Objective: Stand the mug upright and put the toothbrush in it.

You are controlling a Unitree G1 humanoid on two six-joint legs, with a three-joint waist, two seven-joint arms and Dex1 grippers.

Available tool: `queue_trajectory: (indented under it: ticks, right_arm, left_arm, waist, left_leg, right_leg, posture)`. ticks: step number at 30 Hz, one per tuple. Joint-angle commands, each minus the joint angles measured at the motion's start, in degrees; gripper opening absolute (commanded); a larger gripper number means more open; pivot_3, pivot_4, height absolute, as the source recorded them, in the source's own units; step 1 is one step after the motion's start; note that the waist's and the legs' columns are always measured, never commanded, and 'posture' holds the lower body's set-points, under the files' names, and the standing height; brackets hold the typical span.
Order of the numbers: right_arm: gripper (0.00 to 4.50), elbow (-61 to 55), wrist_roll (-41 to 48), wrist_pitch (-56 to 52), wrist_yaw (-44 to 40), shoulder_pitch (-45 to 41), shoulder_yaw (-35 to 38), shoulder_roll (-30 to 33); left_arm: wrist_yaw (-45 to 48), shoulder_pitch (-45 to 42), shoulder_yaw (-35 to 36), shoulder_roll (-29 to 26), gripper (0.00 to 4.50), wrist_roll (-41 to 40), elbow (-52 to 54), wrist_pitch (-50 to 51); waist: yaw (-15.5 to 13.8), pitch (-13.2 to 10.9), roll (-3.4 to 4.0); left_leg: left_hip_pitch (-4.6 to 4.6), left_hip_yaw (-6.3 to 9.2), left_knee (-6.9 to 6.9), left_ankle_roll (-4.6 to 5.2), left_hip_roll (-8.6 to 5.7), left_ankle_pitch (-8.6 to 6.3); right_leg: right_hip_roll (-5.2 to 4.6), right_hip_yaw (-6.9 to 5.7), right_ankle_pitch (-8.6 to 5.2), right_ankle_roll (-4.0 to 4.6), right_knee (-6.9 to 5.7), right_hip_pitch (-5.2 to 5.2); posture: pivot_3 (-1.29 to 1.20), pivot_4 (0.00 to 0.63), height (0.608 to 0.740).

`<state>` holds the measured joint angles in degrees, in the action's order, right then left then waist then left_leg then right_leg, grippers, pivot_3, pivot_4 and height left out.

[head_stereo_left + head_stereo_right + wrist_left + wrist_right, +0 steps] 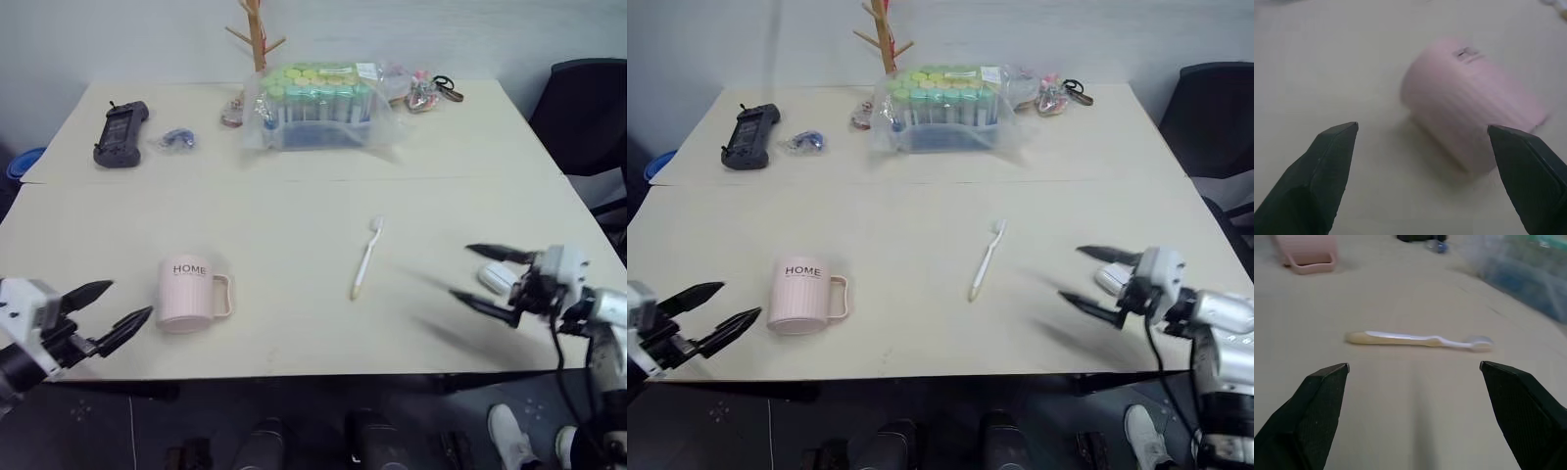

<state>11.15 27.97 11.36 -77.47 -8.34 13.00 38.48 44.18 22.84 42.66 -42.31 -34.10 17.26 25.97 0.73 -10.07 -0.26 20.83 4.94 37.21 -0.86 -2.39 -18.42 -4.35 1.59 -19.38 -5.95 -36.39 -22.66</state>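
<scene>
The pale pink mug (191, 292) lies on its side near the table's front left, with its "HOME" lettering facing up and its handle (225, 294) pointing right. My left gripper (129, 299) hovers just left of it, open and holding nothing; in the left wrist view the mug (1474, 98) sits ahead of the fingertips (1334, 147). The white toothbrush (367, 257) lies flat mid-table, bristle head away from me. My right gripper (478, 277) stands open and empty to its right, facing it. In the right wrist view the toothbrush (1415, 339) lies crosswise ahead.
A small white rounded case (498, 277) rests just behind my right gripper. At the back stand a bagged rack of tubes (318, 108), a wooden tree (257, 34), a black controller (120, 132) and small clutter (426, 90). A black chair (588, 113) is on the right.
</scene>
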Motion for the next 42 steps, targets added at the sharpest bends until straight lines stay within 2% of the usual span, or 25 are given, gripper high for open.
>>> queue_trajectory:
  ticks: [1,4,6,10,13,17,19,21,24,30,36,42]
  right_arm:
    - [4.47,-3.71,1.74,-0.38,-0.14,1.06,-1.1,-1.57]
    - [4.47,-3.98,1.01,0.12,1.97,1.82,-1.4,-3.16]
    - [4.47,-4.48,0.76,-0.2,3.05,2.64,-1.84,-3.86]
    - [4.47,-6.55,0.98,-1.32,2.82,3.72,-3.8,-3.97]
    - [4.47,-6.52,1.34,-1.91,2.71,2.93,-3.83,-3.45]
    - [4.47,-5.53,1.46,-1.98,2.19,1.83,-3.35,-2.86]
    - [4.47,-5.29,1.41,-1.84,2.05,1.63,-3.16,-2.8]
    - [4.47,-5.44,1.38,-1.8,2.23,1.68,-3.04,-3.01]
    - [4.47,-5.86,1.48,-1.88,2.68,1.89,-2.96,-3.44]
    - [4.47,-6.73,1.79,-2.79,3.04,2.59,-3.51,-3.85]
    - [4.47,-6.94,2.22,-3.96,4.97,1.74,-3.51,-5.22]
    - [4.47,-6.91,1.64,-4.02,5.5,0.64,-4.24,-6.12]
  left_arm:
    - [-1.49,0.19,1.14,-0.87,4.5,0.57,2.66,1.32]
    - [-3.32,0.55,-2.74,-4.06,4.5,2.19,10.34,6.18]
    - [-8.6,-2.19,-5.39,-6.73,4.5,2.87,15.97,12.89]
    - [-20.03,-16.21,-8.08,-6.17,4.5,-13.05,25.15,28.73]
    - [-30.87,-26.3,-12.36,-4.1,4.5,-22.2,26.53,41.74]
    - [-45.17,-37.46,-17.86,3.5,4.5,-31.43,25.05,49.98]
    - [-52.74,-41.37,-20.37,8.28,4.5,-31.42,23.94,56.2]
    - [-57.85,-43.58,-22.38,11.68,4.5,-28.08,23.67,64.19]
    - [-62.32,-44.93,-24.28,16.03,4.5,-30.02,22.35,66.53]
    - [-69.04,-43.96,-29.58,6.84,4.5,-28.68,22.85,66.53]
    - [-66.88,-40.38,-26.75,-3.28,4.5,-27.59,20.34,66.53]
    - [-59.69,-34.21,-24.03,-2.09,4.5,-23.14,11.98,66.51]
  waist:
    - [-0.58,-0.01,0.02]
    - [-1.0,0.01,-0.03]
    - [-1.44,0.02,-0.06]
    - [-1.87,0.01,-0.04]
    - [-1.77,0.02,-0.04]
    - [-1.21,0.01,-0.06]
    - [-1.24,0.0,-0.07]
    - [-1.11,0.01,-0.08]
    - [-0.76,-0.01,-0.12]
    - [-0.67,-0.02,-0.13]
    - [-0.57,-0.02,-0.13]
    - [-0.64,0.03,-0.06]
  left_leg:
    - [0.0,-0.01,0.01,0.01,-0.02,-0.01]
    - [0.01,-0.01,0.05,0.02,-0.04,-0.01]
    - [-0.01,0.05,0.05,0.02,-0.04,-0.02]
    - [-0.07,0.03,0.02,0.01,-0.04,-0.04]
    - [-0.1,0.01,0.05,-0.02,-0.04,-0.03]
    - [-0.17,-0.05,0.02,-0.06,0.02,-0.03]
    - [-0.17,-0.06,0.11,-0.08,0.03,-0.02]
    - [-0.17,-0.1,0.15,-0.09,0.02,-0.03]
    - [-0.18,-0.15,0.12,-0.1,0.04,-0.03]
    - [-0.2,-0.18,0.13,-0.23,0.09,-0.02]
    - [-0.24,-0.23,0.11,-0.25,0.09,-0.02]
    - [-0.4,-0.4,0.01,-0.27,0.12,-0.03]
  right_leg:
    - [-0.02,0.04,0.0,0.0,0.0,0.0]
    - [-0.08,0.05,0.0,0.0,-0.01,0.01]
    - [-0.09,0.02,0.0,0.0,0.02,0.06]
    - [-0.08,0.06,0.0,0.0,-0.04,0.05]
    - [-0.06,0.08,0.01,-0.01,-0.09,0.04]
    - [0.09,0.11,0.01,-0.02,-0.18,0.03]
    - [0.12,0.11,0.01,-0.02,-0.19,0.05]
    - [0.14,0.14,0.01,-0.03,-0.23,0.05]
    - [0.21,0.22,0.01,-0.03,-0.48,0.0]
    - [0.26,0.29,0.0,-0.02,-0.37,-0.05]
    - [0.26,0.33,0.0,-0.01,-0.36,-0.05]
    - [0.27,0.45,-0.03,0.03,-0.4,-0.04]
  posture:
    - [0.0,0.15,0.74]
    - [0.0,0.15,0.74]
    - [0.0,0.15,0.74]
    - [0.0,0.15,0.74]
    - [0.0,0.15,0.74]
    - [0.0,0.15,0.74]
    - [0.0,0.15,0.74]
    - [0.0,0.15,0.74]
    - [0.0,0.15,0.74]
    - [0.0,0.15,0.74]
    - [0.0,0.15,0.74]
    - [0.0,0.15,0.74]
